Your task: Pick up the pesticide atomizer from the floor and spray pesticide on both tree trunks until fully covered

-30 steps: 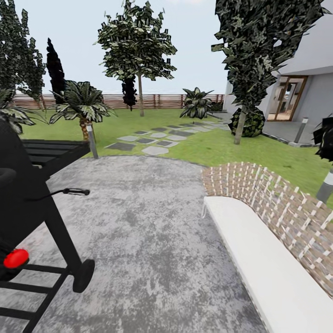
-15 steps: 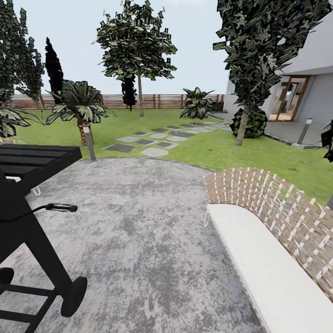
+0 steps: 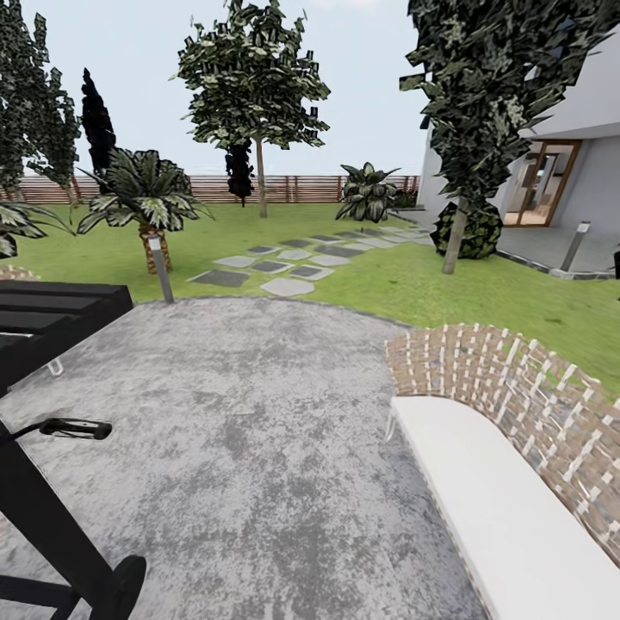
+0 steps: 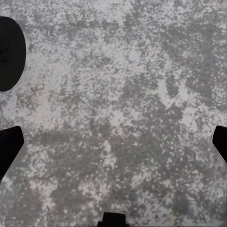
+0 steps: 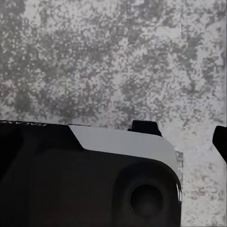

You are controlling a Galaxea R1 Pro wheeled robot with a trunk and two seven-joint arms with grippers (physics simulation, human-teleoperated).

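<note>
The pesticide atomizer is out of view. Two trees with bare straight trunks stand on the lawn (image 3: 396, 284): one far off at the middle (image 3: 259, 176), one nearer at the right (image 3: 452, 237) by the white house (image 3: 594, 112). Both are well beyond the grey patio (image 3: 258, 430) under me. In the left wrist view my left gripper (image 4: 113, 142) is open over the paving, its dark fingertips (image 4: 7, 146) at the frame's two sides with nothing between them. In the right wrist view one fingertip (image 5: 221, 142) of my right gripper (image 5: 113, 144) sits far out at the side, and part of my own body covers the rest.
A black grill (image 3: 52, 327) on wheels stands close at the left. A curved wicker sofa (image 3: 517, 387) with a white seat (image 3: 491, 508) runs along the right. Stepping stones (image 3: 275, 267) cross the grass toward the slat fence (image 3: 293, 188). A lamp post (image 3: 157, 269) and a palm-like plant (image 3: 142, 194) edge the patio.
The whole head view has shifted: the grill has slid left and down in the picture, its red part has left the frame, and the lawn and trees sit slightly nearer.
</note>
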